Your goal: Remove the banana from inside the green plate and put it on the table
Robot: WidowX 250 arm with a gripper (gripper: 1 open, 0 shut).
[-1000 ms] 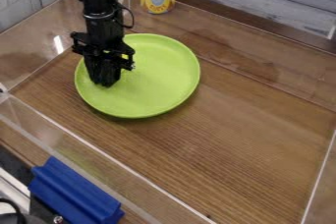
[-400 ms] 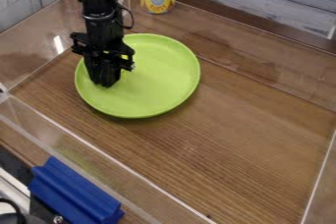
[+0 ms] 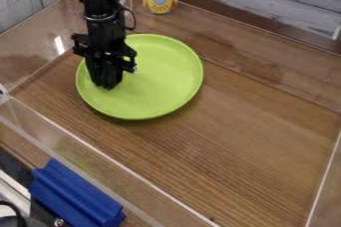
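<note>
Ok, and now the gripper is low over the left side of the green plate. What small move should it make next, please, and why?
Probably a small straight lift, to look again: the gripper is down at the side of the green plate, and its dark fingers hide what is beneath. No banana shows, so I cannot tell whether it is gripped.

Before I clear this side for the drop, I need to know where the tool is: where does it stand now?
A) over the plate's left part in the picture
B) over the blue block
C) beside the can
A: the dark tool sits low over the left part of the green plate.
</note>
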